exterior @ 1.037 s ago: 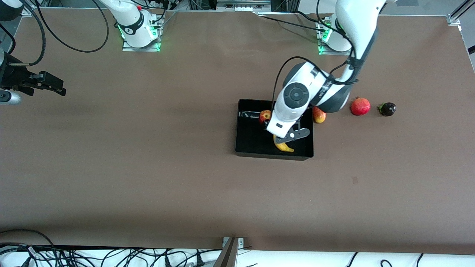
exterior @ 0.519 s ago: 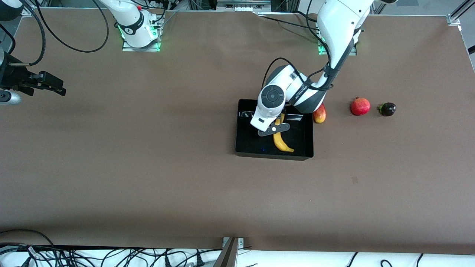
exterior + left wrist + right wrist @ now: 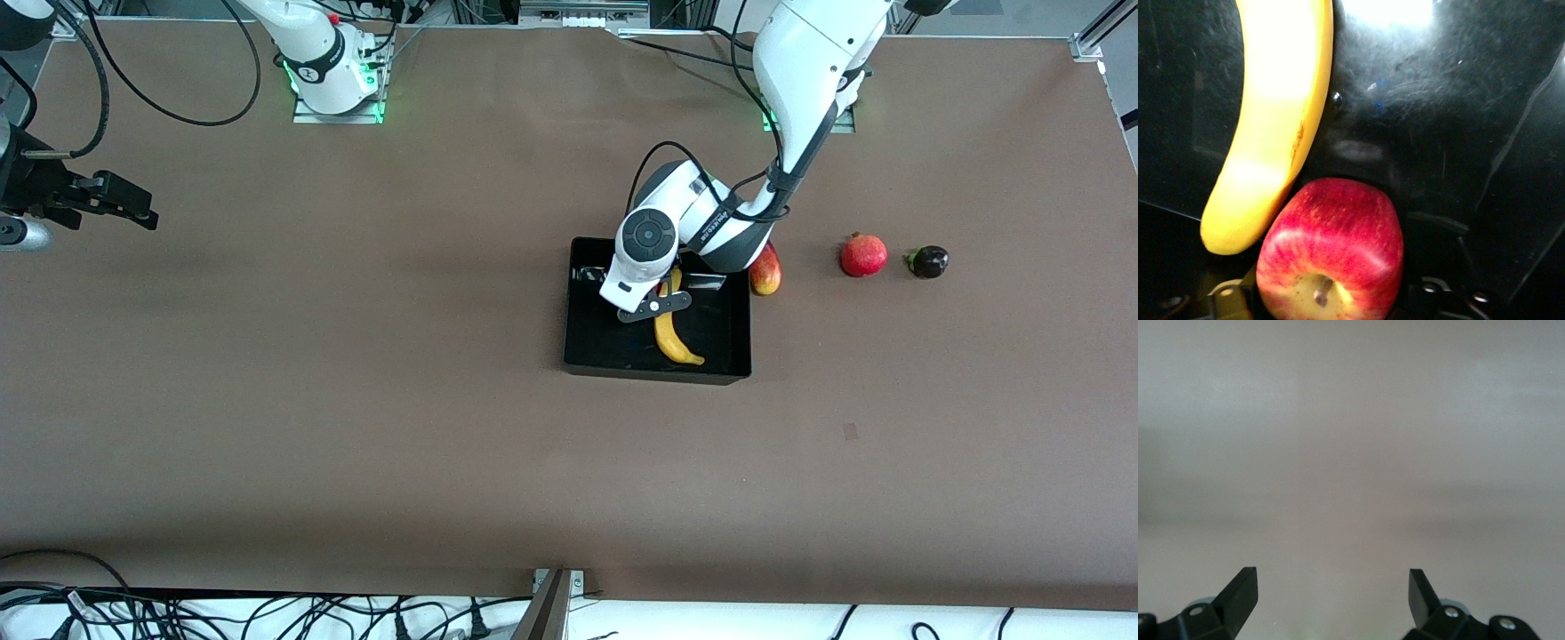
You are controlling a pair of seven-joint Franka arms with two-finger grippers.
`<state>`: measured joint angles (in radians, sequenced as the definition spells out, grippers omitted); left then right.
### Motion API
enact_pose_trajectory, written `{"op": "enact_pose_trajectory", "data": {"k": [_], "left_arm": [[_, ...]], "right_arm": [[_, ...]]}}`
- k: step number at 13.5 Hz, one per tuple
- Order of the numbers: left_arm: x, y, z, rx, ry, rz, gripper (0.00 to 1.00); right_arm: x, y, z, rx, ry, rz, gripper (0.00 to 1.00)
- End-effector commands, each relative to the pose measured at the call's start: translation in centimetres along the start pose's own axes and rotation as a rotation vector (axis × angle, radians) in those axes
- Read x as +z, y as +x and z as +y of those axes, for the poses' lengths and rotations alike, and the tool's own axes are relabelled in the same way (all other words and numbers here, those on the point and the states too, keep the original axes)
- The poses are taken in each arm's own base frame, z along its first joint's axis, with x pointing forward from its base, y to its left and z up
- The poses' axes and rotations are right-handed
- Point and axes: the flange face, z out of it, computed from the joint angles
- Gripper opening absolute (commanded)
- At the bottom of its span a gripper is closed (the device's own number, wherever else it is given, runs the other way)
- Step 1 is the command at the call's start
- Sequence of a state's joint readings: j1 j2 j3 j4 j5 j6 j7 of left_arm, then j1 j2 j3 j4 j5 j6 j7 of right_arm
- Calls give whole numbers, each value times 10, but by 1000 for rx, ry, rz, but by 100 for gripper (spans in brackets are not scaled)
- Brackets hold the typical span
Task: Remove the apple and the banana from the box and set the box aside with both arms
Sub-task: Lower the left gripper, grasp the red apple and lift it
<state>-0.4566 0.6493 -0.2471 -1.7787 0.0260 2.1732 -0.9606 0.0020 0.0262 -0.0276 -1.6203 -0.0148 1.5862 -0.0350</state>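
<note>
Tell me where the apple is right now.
The apple sits in the black tray, touching the banana at its end farther from the front camera, under the left gripper, which hides it in the front view.

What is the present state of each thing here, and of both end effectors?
black tray: on the table, holds two fruits.
banana: lying in the tray.
apple: in the tray, against the banana's end.
mango: on the table, beside the tray, outside it.
pomegranate: on the table, outside the tray.
left end effector: low over the apple, in the tray.
right end effector: open, empty, waiting over the table.
</note>
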Motion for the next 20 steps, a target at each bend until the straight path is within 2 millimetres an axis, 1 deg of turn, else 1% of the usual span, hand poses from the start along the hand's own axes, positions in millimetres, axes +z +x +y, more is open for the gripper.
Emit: {"op": "enact_pose_trajectory", "data": {"k": [1, 3, 4, 6, 9, 10, 11, 13, 15, 16, 17, 18, 19, 20], "left_arm": [[7, 0, 0, -15, 7, 9, 7], [3, 2, 0, -20, 4, 8, 0], [-2, 2, 2, -21, -6, 12, 0], [-21, 4, 1, -29, -8, 13, 0], [-70, 19, -4, -52, 22, -8, 0], [-88, 27, -9, -58, 33, -17, 0], [-107, 33, -20, -64, 44, -22, 0], [-143, 56, -49, -63, 23, -3, 0], [-174, 90, -97, -8, -7, -3, 0], [-181, 116, -131, 2, -21, -6, 0], [-181, 132, -153, 50, -21, -7, 0], [-179, 151, -179, 90, -26, -13, 0], [-176, 173, -213, 133, -29, -17, 0], [-167, 192, -242, 190, -17, -14, 0]], "right_arm": [[-4, -2, 1, 10, 6, -1, 100], [-4, -2, 2, 11, 6, -1, 100], [-4, -2, 1, 10, 6, -1, 100], [-4, -2, 1, 10, 6, -2, 100], [-4, -2, 1, 10, 6, -2, 100], [-4, -2, 2, 11, 6, -1, 100], [-4, -2, 2, 11, 6, -1, 100], [-4, -2, 2, 11, 6, -2, 100], [-4, -2, 3, 11, 6, -1, 100], [-4, -2, 3, 11, 6, -2, 100], [-4, -2, 3, 11, 6, -2, 100], [-4, -2, 3, 11, 6, -1, 100], [-4, -2, 3, 11, 6, -1, 100], [-4, -2, 3, 13, 6, -2, 100]]}}
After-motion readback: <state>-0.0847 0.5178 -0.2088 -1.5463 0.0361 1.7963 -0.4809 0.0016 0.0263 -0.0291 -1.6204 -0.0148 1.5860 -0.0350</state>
